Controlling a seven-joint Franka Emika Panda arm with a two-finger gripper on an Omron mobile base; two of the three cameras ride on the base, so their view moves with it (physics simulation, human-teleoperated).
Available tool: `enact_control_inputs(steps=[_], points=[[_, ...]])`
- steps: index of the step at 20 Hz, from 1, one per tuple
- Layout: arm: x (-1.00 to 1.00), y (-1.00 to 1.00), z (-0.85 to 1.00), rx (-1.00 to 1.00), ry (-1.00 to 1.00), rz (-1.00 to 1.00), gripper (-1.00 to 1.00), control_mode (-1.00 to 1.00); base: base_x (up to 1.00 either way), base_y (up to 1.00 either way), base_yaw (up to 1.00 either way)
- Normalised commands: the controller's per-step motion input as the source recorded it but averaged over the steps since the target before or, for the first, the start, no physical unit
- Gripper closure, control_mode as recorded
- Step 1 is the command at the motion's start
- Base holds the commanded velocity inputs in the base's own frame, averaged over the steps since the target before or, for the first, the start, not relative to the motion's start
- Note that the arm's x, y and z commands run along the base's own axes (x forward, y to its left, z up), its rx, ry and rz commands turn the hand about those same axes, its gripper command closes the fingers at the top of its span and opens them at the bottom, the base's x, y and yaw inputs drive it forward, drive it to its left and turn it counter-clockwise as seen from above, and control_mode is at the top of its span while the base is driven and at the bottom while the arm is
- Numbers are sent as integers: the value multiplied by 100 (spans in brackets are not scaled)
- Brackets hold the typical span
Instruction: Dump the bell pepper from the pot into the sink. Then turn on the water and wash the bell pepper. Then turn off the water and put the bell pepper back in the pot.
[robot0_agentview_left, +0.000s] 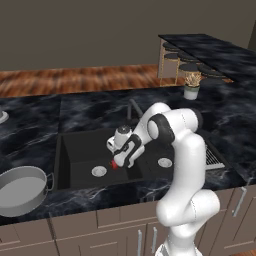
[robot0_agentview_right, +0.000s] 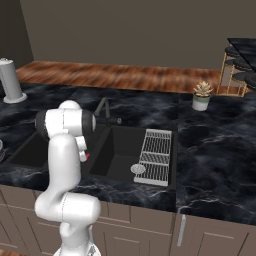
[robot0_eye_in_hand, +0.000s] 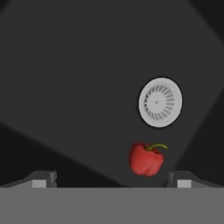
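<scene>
The red bell pepper (robot0_eye_in_hand: 146, 159) lies on the black floor of the sink (robot0_agentview_left: 75, 150), in its left basin, close to the round silver drain (robot0_eye_in_hand: 160, 102). My gripper (robot0_eye_in_hand: 113, 181) hangs just above it, open, and the pepper sits between the wide-spread fingertips, nearer the right one (robot0_eye_in_hand: 181, 179). From the left base view the gripper (robot0_agentview_left: 118, 161) reaches down into the basin right at the pepper (robot0_agentview_left: 114, 165). A sliver of the pepper (robot0_agentview_right: 88, 156) peeks out beside my arm. The grey pot (robot0_agentview_left: 22, 192) stands upright on the counter left of the sink. No water runs from the dark faucet (robot0_agentview_left: 132, 107).
A ribbed drying rack (robot0_agentview_right: 156, 155) covers part of the right basin, beside its drain (robot0_agentview_right: 138, 169). A potted plant (robot0_agentview_right: 202, 97) stands behind on the dark marble counter (robot0_agentview_left: 30, 130). A paper towel roll on a holder is at the far left. Stools (robot0_agentview_left: 192, 67) stand by a raised bar.
</scene>
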Motion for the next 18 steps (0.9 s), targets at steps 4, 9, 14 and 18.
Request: enact_control_inputs(steps=[4, 9, 14, 18], points=[[6, 0, -11, 0, 0, 10, -100, -100, 0, 0, 0], [17, 0, -12, 0, 0, 3, -100, -100, 0, 0, 0], [33, 0, -16, 0, 2, 0, -100, -100, 0, 0, 0], [33, 0, -18, 0, 7, 0, -100, -100, 0, 0, 0]])
